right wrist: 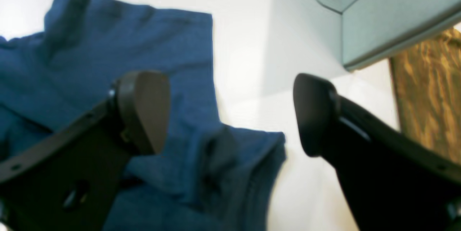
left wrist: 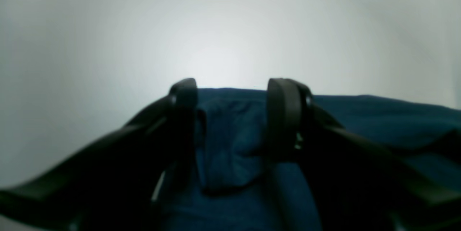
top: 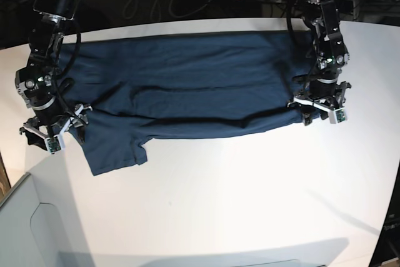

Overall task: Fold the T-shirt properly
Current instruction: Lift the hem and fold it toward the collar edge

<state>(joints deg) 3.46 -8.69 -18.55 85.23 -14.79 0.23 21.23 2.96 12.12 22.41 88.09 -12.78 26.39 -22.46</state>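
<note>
On the white table [top: 250,204] the T-shirt [top: 187,85] lies partly folded, long axis nine to three o'clock, each end under one spread, empty pincer: right gripper [top: 53,130] at nine, left gripper [top: 320,107] at three.

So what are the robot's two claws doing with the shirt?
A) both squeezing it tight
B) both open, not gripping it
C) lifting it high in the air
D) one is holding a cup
B: the right gripper has its jaws spread wide above the shirt, and the left gripper shows a clear gap between its fingers, with cloth lying loose there on the table.
</note>
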